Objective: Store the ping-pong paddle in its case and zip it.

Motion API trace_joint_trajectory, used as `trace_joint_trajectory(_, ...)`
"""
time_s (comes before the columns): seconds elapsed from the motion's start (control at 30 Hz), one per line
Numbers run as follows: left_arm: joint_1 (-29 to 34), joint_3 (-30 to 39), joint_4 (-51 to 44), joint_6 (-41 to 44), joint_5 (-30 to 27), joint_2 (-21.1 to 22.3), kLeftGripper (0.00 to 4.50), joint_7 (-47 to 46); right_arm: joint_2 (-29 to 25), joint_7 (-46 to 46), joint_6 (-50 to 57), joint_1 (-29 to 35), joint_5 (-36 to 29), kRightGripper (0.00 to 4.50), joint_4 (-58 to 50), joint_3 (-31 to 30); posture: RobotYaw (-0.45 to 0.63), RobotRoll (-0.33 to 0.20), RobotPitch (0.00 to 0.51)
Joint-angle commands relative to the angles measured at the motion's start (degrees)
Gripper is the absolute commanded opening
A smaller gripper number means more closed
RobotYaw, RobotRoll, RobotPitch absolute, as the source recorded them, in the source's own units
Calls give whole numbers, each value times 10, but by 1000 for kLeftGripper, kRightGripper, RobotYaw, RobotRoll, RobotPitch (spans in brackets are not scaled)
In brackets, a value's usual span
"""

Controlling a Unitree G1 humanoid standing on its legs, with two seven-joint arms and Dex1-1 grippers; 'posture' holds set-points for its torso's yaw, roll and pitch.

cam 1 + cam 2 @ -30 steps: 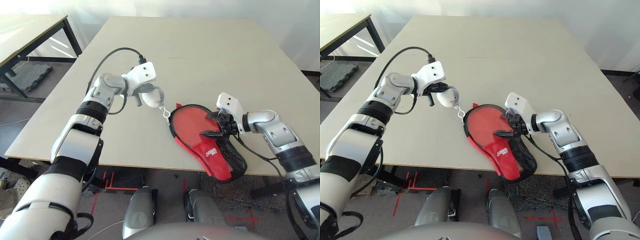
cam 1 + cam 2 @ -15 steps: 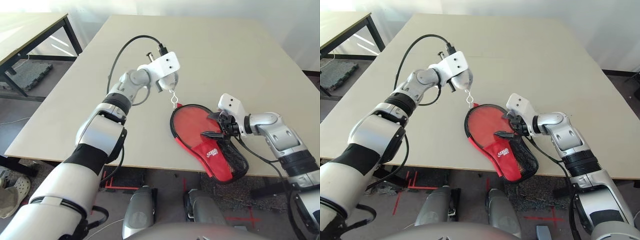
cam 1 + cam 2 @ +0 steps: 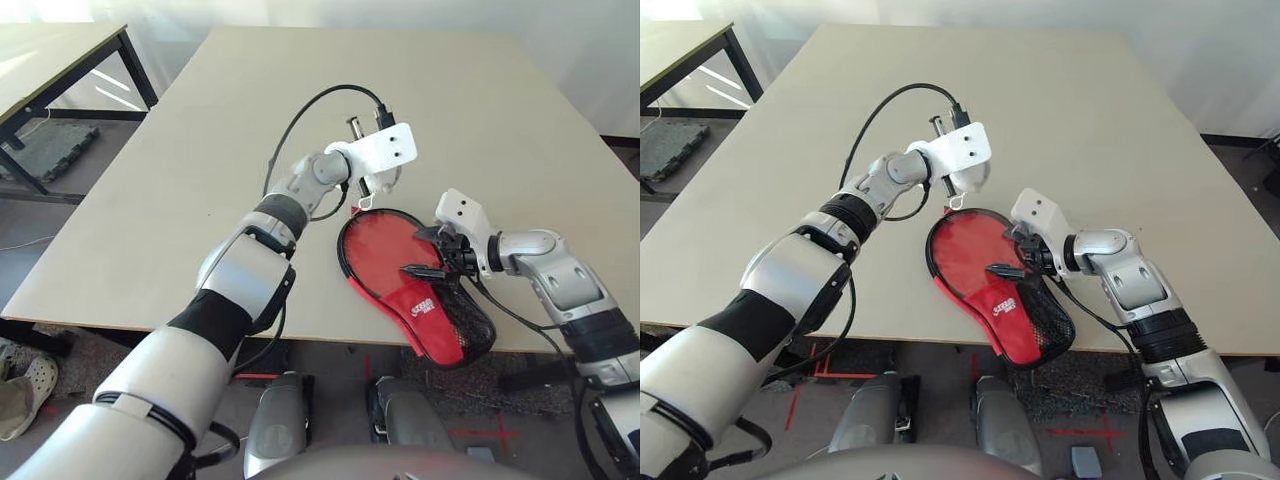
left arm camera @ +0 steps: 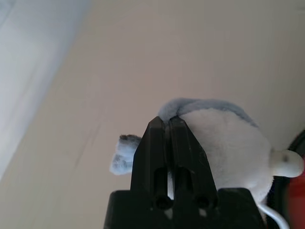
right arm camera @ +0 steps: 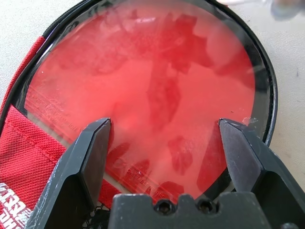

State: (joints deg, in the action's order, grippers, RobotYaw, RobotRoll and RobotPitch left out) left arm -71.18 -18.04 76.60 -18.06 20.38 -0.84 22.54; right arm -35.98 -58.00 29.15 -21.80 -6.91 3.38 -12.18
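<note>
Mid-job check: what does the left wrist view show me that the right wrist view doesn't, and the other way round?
Left wrist view: the left claw shut on a whitish-grey plush pouch, with its white string hanging from it. Right wrist view: the right claw open, its fingers either side of the ping-pong paddle's red face, which lies in the open case with its black zipper edge and white logo. Both: the beige table and a bit of the case's black-and-red edge.
</note>
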Motion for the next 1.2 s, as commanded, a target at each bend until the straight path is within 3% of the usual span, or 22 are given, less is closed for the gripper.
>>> trace_joint_trajectory(0.03, 1, 10, 0, 0, -3, -7, 563, 10, -5, 0, 28, 31, 11, 4500, 17, -26, -24, 0, 101)
trace_joint_trajectory(0.37, -24, 84, -13, 10, -56, 0, 4319, 44, -2, 1, 26, 25, 12, 4500, 22, -30, 0, 0, 98)
trace_joint_trajectory(0.73, -6, 132, -57, 38, -114, 101, 4420, 221, 4, 1, 19, 21, 14, 4500, 32, -34, 23, 0, 98)
trace_joint_trajectory(0.9, 76, 119, -152, 92, -141, 138, 4420, 352, 6, -2, 15, 20, 14, 4500, 37, -37, 36, 0, 94)
trace_joint_trajectory(1.2, 250, 79, -439, 276, -180, 156, 4420, 423, 10, -10, 4, 3, 18, 4500, 55, -44, 53, 0, 85)
